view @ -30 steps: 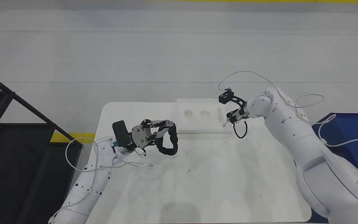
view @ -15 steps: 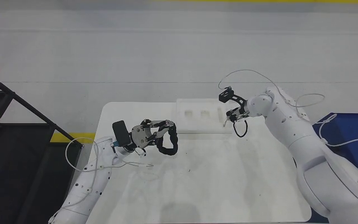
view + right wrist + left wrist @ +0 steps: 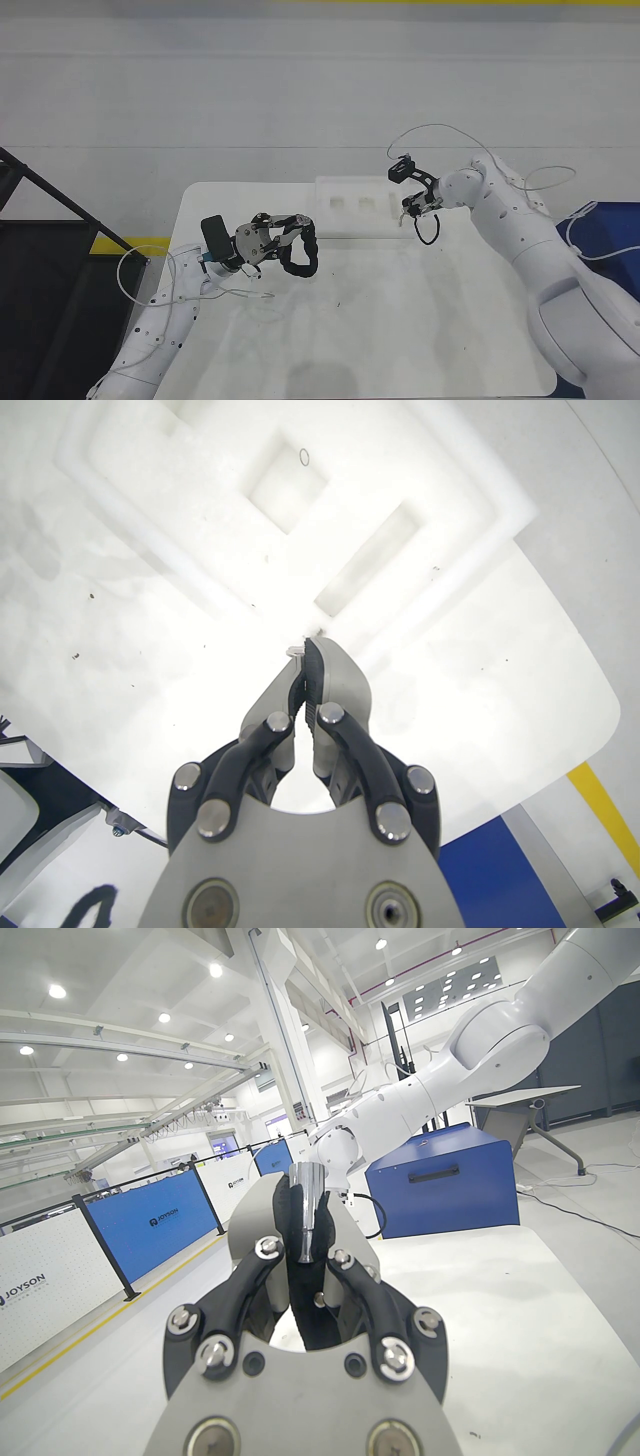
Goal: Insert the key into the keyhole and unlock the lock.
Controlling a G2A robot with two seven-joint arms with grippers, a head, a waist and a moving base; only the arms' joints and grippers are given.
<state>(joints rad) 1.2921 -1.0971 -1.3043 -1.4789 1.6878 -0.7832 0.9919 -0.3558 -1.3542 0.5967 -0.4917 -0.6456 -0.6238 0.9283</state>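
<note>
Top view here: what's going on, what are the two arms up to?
The left pincer is shut on the lock, a chrome cylinder with a black cable loop, held above the table. The right pincer, over the white foam tray, pinches a small piece at its tips, apparently the key. The two arms are well apart, so the key is not yet in the lock.

logo print on blue barrier panel (image 3: 162, 1223), white panel (image 3: 30, 1285)
</note>
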